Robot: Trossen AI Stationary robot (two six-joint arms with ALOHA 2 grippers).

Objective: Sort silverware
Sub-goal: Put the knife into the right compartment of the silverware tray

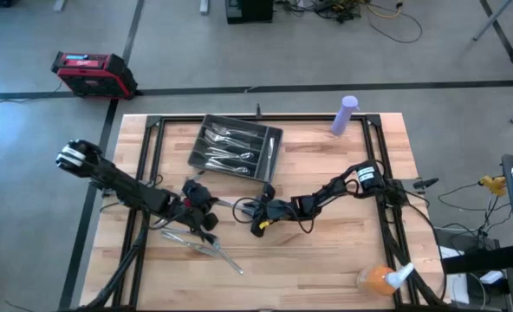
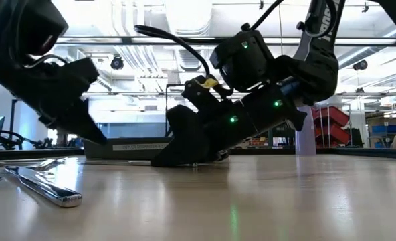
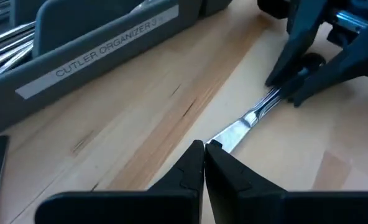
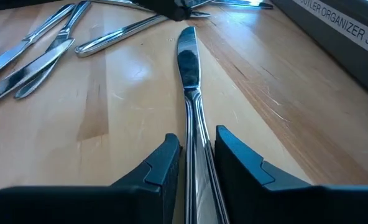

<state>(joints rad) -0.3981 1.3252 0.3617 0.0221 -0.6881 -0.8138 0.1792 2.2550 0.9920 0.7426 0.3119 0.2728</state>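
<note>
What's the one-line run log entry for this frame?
task: sort silverware | right claw: open around knife handle on table | left claw: shut, at knife tip | tray: partly filled | loose pile remains

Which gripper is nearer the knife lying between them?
Right. The right gripper straddles the knife handle, fingers open on either side. The left gripper, shut, sits just off the blade tip, not touching.

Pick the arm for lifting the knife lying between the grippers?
Right. The right gripper already straddles the knife handle, fingers open on either side. The left gripper is shut, only its tips at the blade end.
</note>
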